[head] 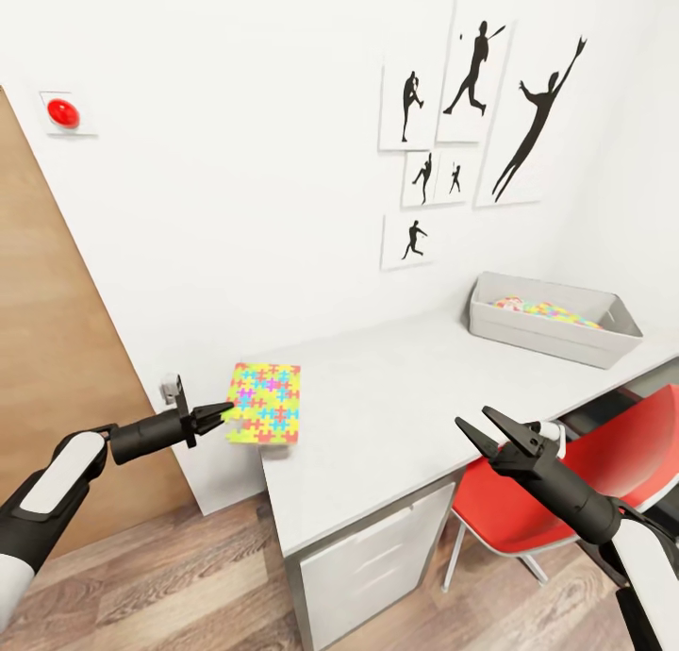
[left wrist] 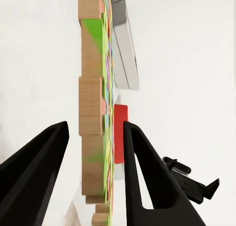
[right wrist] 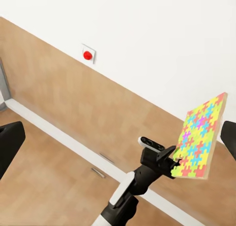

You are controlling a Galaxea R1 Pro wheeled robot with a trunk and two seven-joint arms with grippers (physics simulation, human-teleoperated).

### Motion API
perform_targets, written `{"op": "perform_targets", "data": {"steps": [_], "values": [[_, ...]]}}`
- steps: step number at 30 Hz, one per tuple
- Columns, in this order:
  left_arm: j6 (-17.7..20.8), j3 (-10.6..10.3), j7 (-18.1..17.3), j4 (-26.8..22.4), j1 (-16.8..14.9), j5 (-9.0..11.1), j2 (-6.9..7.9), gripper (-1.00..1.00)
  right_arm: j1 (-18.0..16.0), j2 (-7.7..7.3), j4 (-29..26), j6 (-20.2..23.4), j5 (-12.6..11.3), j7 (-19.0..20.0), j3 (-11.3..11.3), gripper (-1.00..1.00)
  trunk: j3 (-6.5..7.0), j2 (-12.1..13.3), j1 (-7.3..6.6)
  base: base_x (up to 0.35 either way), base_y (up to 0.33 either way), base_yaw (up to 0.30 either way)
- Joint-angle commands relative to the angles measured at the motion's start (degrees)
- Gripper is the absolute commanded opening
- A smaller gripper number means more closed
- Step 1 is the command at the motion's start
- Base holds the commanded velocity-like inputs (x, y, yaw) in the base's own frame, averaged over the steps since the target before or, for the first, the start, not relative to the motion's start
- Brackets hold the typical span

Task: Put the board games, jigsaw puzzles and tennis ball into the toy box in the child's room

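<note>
Left gripper [head: 224, 410] pinching jigsaw puzzle [head: 267, 403] by its edge | right gripper [head: 484, 426] spread, empty | risk: edge grip may slip before reaching toy box [head: 604, 344].

A child's room in a home: black baseball-player silhouette pictures [head: 471, 123] at upper right on the white wall, a long pale desk [head: 396, 415] with a red chair [head: 604, 462], wood-plank floor [head: 189, 585] below.
</note>
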Motion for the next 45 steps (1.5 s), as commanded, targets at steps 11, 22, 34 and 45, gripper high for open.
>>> {"op": "perform_targets", "data": {"steps": [11,22,34,45], "values": [[0.0,-0.2,-0.6,-2.5,0.0,-0.4,0.04,-1.0,0.0,-0.11,0.2,0.3,0.0,0.3,-0.2,1.0,1.93,4.4,-2.42,-0.049,0.0,0.0],[0.0,-0.3,-0.6,-2.8,0.0,-0.4,0.02,-1.0,0.0,-0.61,0.3,0.0,0.0,-1.8,-0.3,1.0,3.9,8.8,-4.84,-0.115,0.036,0.0],[0.0,-1.1,-0.6,-4.6,0.1,-0.5,0.0,-1.0,0.0,-0.3,0.1,0.4,-0.1,-14.5,-4.6,1.0,6.05,13.6,-7.48,-0.021,0.007,0.0],[0.0,-1.1,-0.6,-5.0,0.1,-0.5,0.04,-1.0,0.0,0.03,0.3,0.2,2.6,-14.9,-5.0,1.0,8.04,18.0,-9.89,0.0,0.0,0.0]]}}
